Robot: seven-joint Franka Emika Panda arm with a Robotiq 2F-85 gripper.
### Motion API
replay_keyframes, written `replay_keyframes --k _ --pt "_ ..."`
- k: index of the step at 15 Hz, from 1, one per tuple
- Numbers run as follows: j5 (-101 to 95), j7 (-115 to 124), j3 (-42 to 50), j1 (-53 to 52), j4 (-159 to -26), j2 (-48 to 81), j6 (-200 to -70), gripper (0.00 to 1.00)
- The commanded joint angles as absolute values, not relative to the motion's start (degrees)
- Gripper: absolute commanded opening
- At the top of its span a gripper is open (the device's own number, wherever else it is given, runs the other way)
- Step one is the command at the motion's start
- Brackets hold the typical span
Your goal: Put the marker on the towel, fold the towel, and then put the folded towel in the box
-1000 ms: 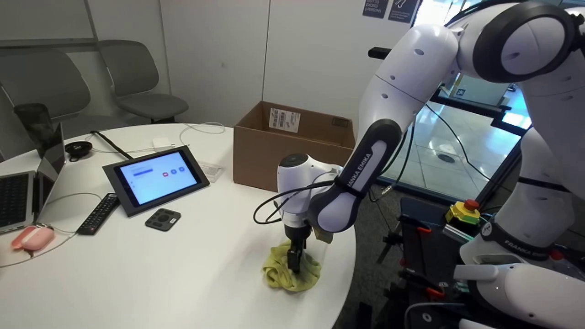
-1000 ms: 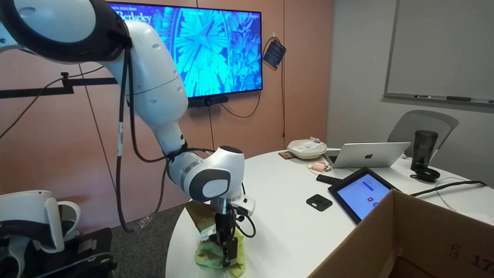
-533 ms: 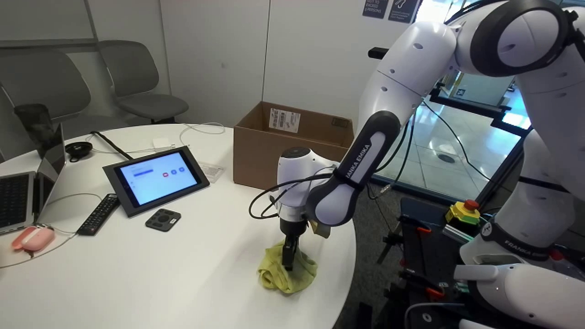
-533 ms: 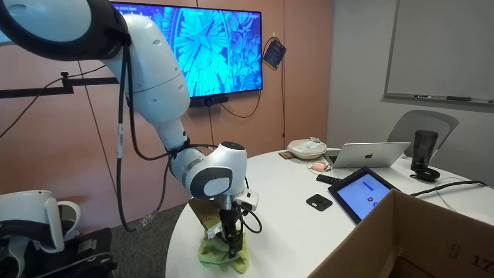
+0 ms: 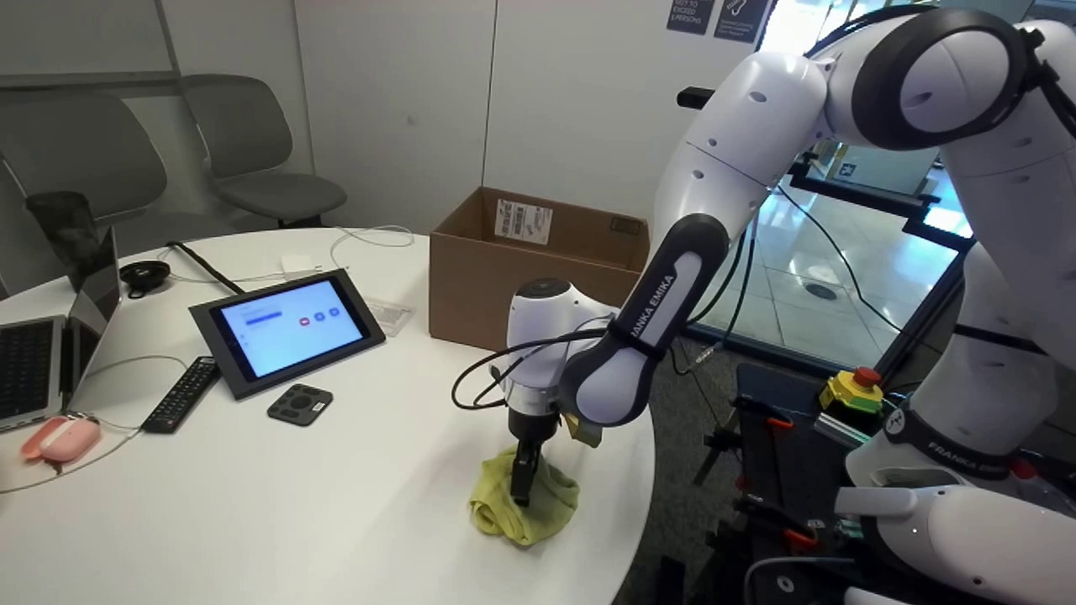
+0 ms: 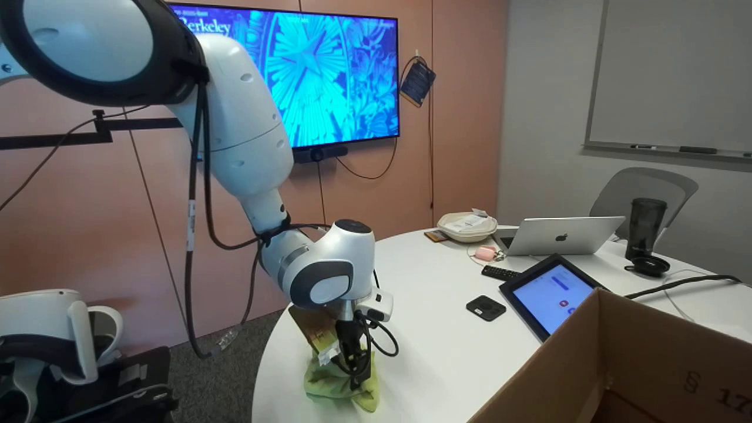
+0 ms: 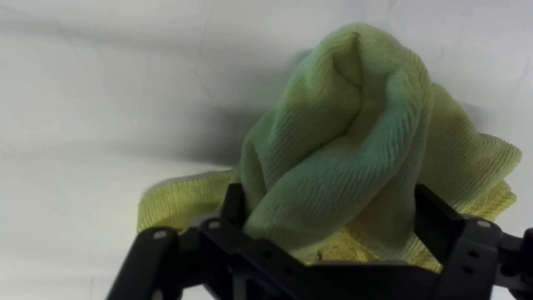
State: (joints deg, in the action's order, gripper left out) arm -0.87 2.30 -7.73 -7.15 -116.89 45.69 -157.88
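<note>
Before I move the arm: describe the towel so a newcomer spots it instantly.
Follow the white robot arm down to the white table. Near the table's curved edge, the open end effector is right at the towel. Unlike the flat-sided brown cardboard box, it's crumpled, ribbed, yellow-green cloth.

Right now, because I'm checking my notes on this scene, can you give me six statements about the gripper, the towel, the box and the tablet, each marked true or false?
1. The gripper stands open, with the towel between its jaws. True.
2. The box has a white label on an inside wall. True.
3. The towel is spread flat. False: it lies bunched on the table.
4. The towel is inside the box. False: it is outside, apart from the box.
5. In an exterior view, the remote lies between the laptop and the tablet. True.
6. The tablet is dark. False: its screen is lit.
</note>
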Motion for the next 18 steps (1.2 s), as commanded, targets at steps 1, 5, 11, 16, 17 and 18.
replay_keyframes --k 1,5,11,16,17,18 --pt "0.5 2.3 -8.0 -7.7 -112.2 50.0 -158.6 1.00" --pt "1.1 4.8 -6.8 -8.7 -106.3 53.7 -153.6 1.00" --pt "2.1 10.3 -4.6 -10.4 -99.5 56.1 -145.2 0.43" --pt "3.1 14.1 -3.7 -11.2 -97.2 55.7 -142.3 0.07" --pt "3.2 14.6 -3.7 -11.2 -97.4 55.3 -142.2 0.04" --pt "3.5 14.8 -3.8 -10.9 -97.7 54.7 -142.4 0.03"
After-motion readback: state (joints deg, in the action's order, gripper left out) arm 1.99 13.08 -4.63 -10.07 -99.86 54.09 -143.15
